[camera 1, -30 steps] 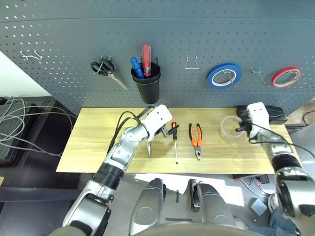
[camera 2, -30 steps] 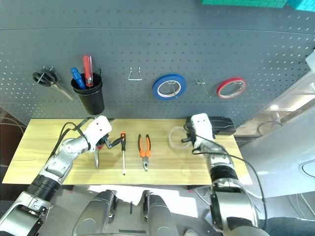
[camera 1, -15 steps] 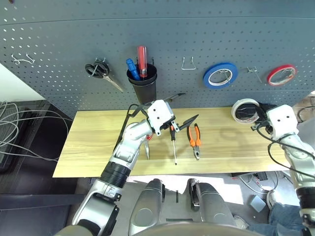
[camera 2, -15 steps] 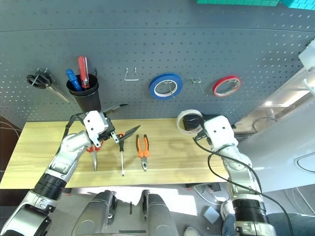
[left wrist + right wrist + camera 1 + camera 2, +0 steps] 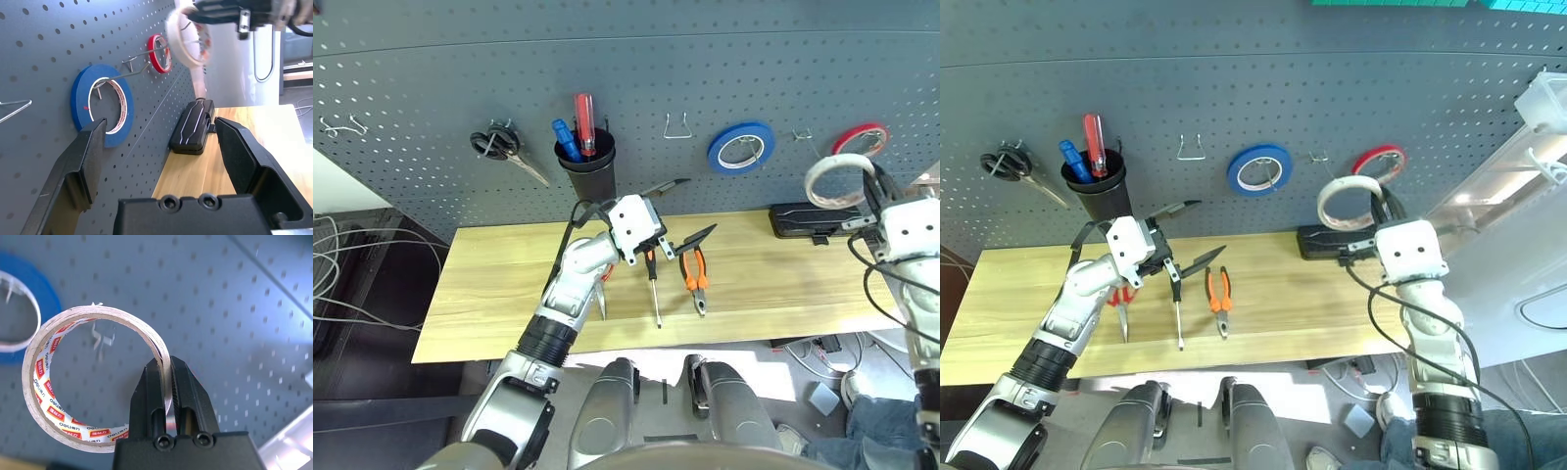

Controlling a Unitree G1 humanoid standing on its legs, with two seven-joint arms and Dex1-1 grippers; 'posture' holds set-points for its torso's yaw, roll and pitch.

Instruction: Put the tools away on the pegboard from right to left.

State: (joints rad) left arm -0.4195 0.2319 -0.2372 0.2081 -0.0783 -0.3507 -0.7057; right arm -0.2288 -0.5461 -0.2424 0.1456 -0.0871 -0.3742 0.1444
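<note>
My right gripper (image 5: pixel 1377 210) is shut on the rim of the white tape roll (image 5: pixel 835 182), holding it up in front of the pegboard (image 5: pixel 431 88), just below the red tape roll (image 5: pixel 862 138). In the right wrist view its fingers (image 5: pixel 166 377) pinch the roll's wall (image 5: pixel 58 417). My left gripper (image 5: pixel 681 211) hovers open above the table, over the orange-and-black screwdriver (image 5: pixel 652 289) and pliers (image 5: pixel 693 274). The red-handled scissors (image 5: pixel 1122 311) lie partly under the left forearm.
On the pegboard hang black-handled scissors (image 5: pixel 494 147), a black cup (image 5: pixel 585 168) with two screwdrivers, an empty hook (image 5: pixel 677 125), a blue tape roll (image 5: pixel 741 147) and another hook (image 5: pixel 801 137). A black case (image 5: pixel 808 219) lies at the table's back right.
The right gripper has lifted the white tape roll off the table up to the pegboard. The left gripper has risen off the tools. The camera has shifted.
</note>
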